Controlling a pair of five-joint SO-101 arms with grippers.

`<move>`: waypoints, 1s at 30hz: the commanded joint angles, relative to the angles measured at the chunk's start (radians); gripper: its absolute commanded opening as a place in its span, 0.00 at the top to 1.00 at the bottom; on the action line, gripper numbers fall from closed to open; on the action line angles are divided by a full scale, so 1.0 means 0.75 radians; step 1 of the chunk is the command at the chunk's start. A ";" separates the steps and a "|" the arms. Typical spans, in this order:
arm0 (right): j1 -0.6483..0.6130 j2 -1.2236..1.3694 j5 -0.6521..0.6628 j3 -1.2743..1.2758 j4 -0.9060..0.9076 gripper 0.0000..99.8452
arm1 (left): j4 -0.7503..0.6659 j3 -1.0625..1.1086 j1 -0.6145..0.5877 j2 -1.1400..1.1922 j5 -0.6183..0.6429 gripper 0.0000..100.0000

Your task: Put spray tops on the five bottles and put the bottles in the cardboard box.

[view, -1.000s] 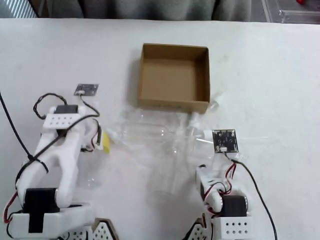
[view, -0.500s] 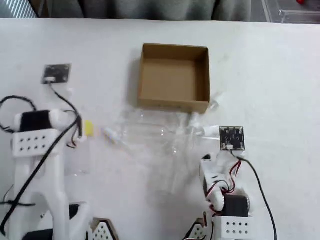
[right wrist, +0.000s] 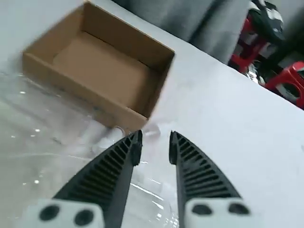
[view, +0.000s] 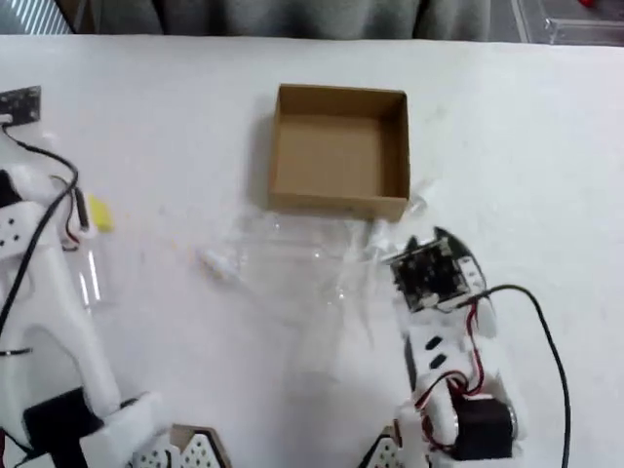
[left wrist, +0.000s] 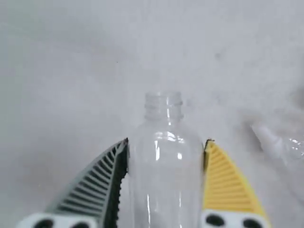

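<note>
— Table (view: pixel 507 146) is getting busy, are you seeing it? The cardboard box (view: pixel 339 148) is sitting empty at the middle back, exactly where it was.
— I am. The left arm (view: pixel 49 322) is swinging out to the table's left edge, well away from the heap it was bending over a second ago. Its jaws are clamping a bottle (left wrist: pixel 165 156) round the body.
— And the right arm (view: pixel 444 331)?
— It's pushing forward towards the box's near right corner. Its jaws are slightly parted and holding nothing, hovering over the clear bottles (view: pixel 292 258) lying in front of the box.
— So one bottle is being singled out for capping, I'd guess.
— Looks so. It's clear plastic, with the threaded neck bare and no top on. A small white spray top (view: pixel 214 263) is lying loose beside the heap.
</note>
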 commanded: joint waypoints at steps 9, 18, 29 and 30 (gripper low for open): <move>-0.580 1.028 0.016 -0.851 0.306 0.93 | 0.192 -0.293 -0.130 0.052 -0.035 0.97; -0.766 1.609 -0.123 -1.285 0.443 0.92 | 0.288 -0.293 -0.144 0.046 -0.037 0.97; -0.862 2.280 -0.135 -1.626 0.482 0.90 | 0.319 -0.282 -0.165 0.046 -0.078 0.97; -0.879 2.319 -0.135 -1.649 0.482 0.88 | 0.317 -0.282 -0.177 0.046 -0.115 0.97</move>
